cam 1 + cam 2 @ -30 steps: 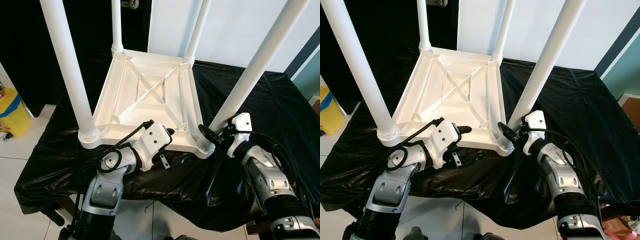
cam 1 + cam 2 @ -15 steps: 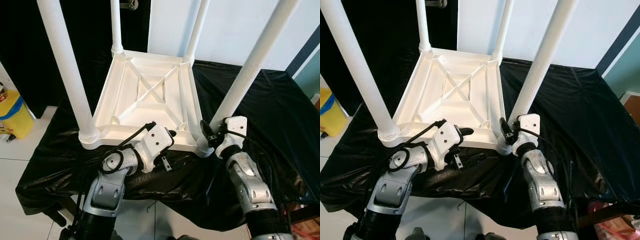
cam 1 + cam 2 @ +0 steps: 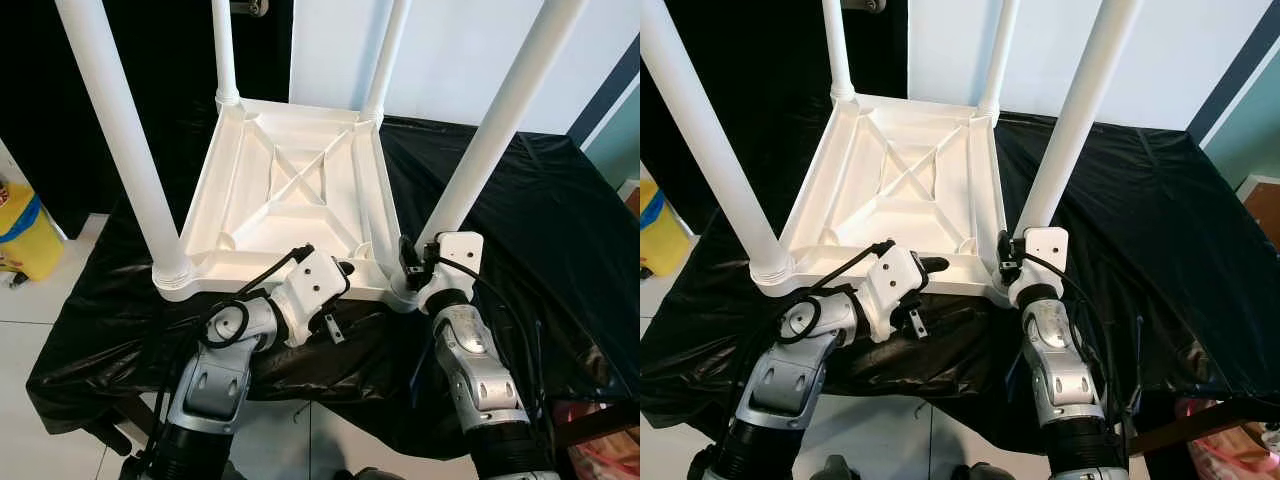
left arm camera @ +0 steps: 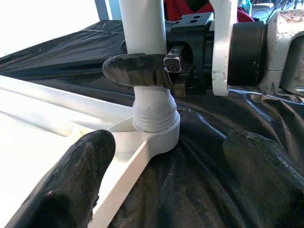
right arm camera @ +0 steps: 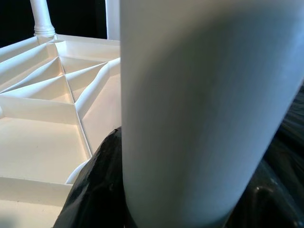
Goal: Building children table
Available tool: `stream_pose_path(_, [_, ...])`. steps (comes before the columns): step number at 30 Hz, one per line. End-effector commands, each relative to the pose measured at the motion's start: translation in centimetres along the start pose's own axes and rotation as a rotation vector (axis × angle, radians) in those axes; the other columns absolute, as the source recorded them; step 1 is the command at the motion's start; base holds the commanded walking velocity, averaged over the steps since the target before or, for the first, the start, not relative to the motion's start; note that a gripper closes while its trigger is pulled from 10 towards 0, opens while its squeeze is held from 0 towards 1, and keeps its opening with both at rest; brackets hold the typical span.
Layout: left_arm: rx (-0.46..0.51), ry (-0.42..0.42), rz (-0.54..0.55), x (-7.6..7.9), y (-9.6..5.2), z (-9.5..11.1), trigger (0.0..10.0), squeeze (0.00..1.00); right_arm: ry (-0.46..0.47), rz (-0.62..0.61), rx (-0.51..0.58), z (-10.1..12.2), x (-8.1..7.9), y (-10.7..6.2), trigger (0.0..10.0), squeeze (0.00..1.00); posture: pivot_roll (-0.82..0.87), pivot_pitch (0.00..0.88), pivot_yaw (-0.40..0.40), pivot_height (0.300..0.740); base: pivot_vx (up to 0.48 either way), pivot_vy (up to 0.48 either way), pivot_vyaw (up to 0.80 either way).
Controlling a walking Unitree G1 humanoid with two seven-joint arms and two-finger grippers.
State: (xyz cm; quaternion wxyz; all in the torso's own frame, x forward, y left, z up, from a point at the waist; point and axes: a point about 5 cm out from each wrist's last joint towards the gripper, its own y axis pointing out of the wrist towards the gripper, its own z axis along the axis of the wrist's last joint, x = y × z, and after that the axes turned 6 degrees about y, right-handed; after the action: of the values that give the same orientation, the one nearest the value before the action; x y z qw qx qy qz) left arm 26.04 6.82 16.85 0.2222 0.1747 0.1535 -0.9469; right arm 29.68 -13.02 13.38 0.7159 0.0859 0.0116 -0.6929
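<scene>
The white children's table (image 3: 290, 190) lies upside down on a black cloth, its legs pointing up. My right gripper (image 3: 411, 262) is shut on the near-right leg (image 3: 490, 140) just above its socket. The right wrist view has that leg (image 5: 209, 109) pressed between the black fingers (image 5: 95, 190). From the left wrist, one right finger (image 4: 135, 70) crosses the leg. My left gripper (image 3: 340, 295) stands open at the table's near rim. One finger is over the inside of the table and the other over the cloth.
The black cloth (image 3: 540, 220) covers a low platform whose edges drop to a tiled floor. A yellow container (image 3: 20, 230) stands on the floor at the left. A white wall rises behind the table. Something pink (image 3: 610, 450) lies at the lower right.
My right forearm has swung in from the right to stand straight below the near-right leg, its gripper staying at the leg's base. The left arm has held still. The camera has shifted slightly.
</scene>
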Motion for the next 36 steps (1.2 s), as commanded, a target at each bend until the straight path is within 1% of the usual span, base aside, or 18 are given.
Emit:
stream_pose_path(1, [0.005,0.001,0.112,-0.4,0.3,0.1,10.0,0.0,-0.037,-0.024,-0.077,-1.4,0.6,-0.5,10.0,0.0,0.09,0.063,-0.127,0.74,0.0,0.0,0.0])
stream_pose_path(2, [0.005,0.001,0.112,-0.4,0.3,0.1,10.0,0.0,-0.037,-0.024,-0.077,-1.4,0.6,-0.5,10.0,0.0,0.09,0.063,-0.127,0.74,0.0,0.0,0.0])
stream_pose_path(3, [0.005,0.001,0.113,-0.4,0.3,0.1,10.0,0.0,-0.036,-0.022,-0.075,-1.4,0.6,-0.5,10.0,0.8,0.09,0.062,-0.127,0.74,0.0,0.0,0.0])
stream_pose_path(4, [0.005,0.002,0.113,-0.4,0.3,0.1,10.0,0.0,-0.035,-0.007,-0.067,-1.3,0.4,-0.5,10.0,1.0,0.09,0.061,-0.128,0.74,0.0,0.0,0.0])
stream_pose_path(9, [0.006,0.001,0.114,-0.4,0.4,0.1,10.0,0.0,-0.03,0.016,-0.049,-1.0,0.3,-0.5,10.0,1.0,0.09,0.06,-0.129,0.74,0.0,0.0,0.0])
stream_pose_path(10, [0.007,0.001,0.113,-0.4,0.4,0.1,10.0,0.0,-0.036,0.048,-0.038,-0.7,0.5,-0.5,10.0,1.0,0.09,0.06,-0.129,0.74,0.0,0.0,0.0])
stream_pose_path(13, [0.008,0.0,0.113,-0.4,0.4,0.1,10.0,0.0,-0.039,0.068,-0.034,-0.6,0.8,-0.5,10.0,1.0,0.09,0.06,-0.129,0.74,0.0,0.0,0.0])
stream_pose_path(16, [0.009,0.0,0.109,-0.3,0.5,0.1,10.0,0.0,-0.051,0.146,-0.039,-0.4,1.7,-0.5,10.0,1.0,0.08,0.06,-0.124,0.74,0.0,0.0,0.0])
stream_pose_path(18, [0.009,0.0,0.108,-0.3,0.5,0.2,10.0,0.0,-0.056,0.161,-0.042,-0.4,1.9,-0.5,10.0,1.0,0.08,0.06,-0.124,0.74,0.0,0.0,0.0])
stream_pose_path(19, [0.009,0.0,0.105,-0.3,0.5,0.1,10.0,0.0,-0.051,0.212,-0.046,-0.3,2.3,-0.4,10.0,1.0,0.08,0.057,-0.12,0.74,0.0,0.0,0.0])
stream_pose_path(23, [0.009,0.001,0.103,-0.3,0.5,0.1,10.0,0.0,-0.038,0.265,-0.047,-0.2,2.8,-0.4,10.0,1.0,0.08,0.057,-0.12,0.74,0.0,0.0,0.0])
stream_pose_path(24, [0.008,0.002,0.102,-0.3,0.5,0.1,10.0,0.0,-0.027,0.314,-0.058,0.0,3.1,-0.2,10.0,0.0,0.08,0.052,-0.117,0.74,0.0,0.0,0.0])
stream_pose_path(25, [0.008,0.002,0.102,-0.3,0.5,0.1,10.0,0.0,-0.027,0.314,-0.058,0.0,3.1,-0.2,10.0,0.0,0.08,0.052,-0.117,0.74,0.0,0.0,0.0])
stream_pose_path(26, [0.008,0.002,0.1,-0.3,0.5,0.1,10.0,0.0,-0.028,0.378,-0.073,0.0,3.3,0.0,10.0,0.0,0.08,0.048,-0.114,0.74,0.0,0.0,0.0])
stream_pose_path(27, [0.008,0.002,0.1,-0.3,0.5,0.1,10.0,0.0,-0.028,0.378,-0.073,0.0,3.3,0.0,10.0,0.0,0.08,0.048,-0.114,0.74,0.0,0.0,0.0])
stream_pose_path(28, [0.008,0.003,0.097,-0.3,0.6,0.1,10.0,0.0,-0.034,0.439,-0.087,0.1,3.6,0.3,10.0,0.0,0.08,0.046,-0.111,0.74,0.0,0.0,0.0])
stream_pose_path(30, [0.009,0.004,0.092,-0.3,0.7,0.1,10.0,0.0,-0.059,0.509,-0.104,0.1,3.9,0.6,10.0,0.0,0.08,0.04,-0.11,0.74,0.0,0.0,0.0])
stream_pose_path(36, [-0.002,0.017,0.086,-0.4,0.8,0.0,10.0,0.0,-0.113,0.572,-0.12,-0.1,4.2,1.1,10.0,0.0,0.08,0.032,-0.109,0.74,0.0,0.0,0.0])
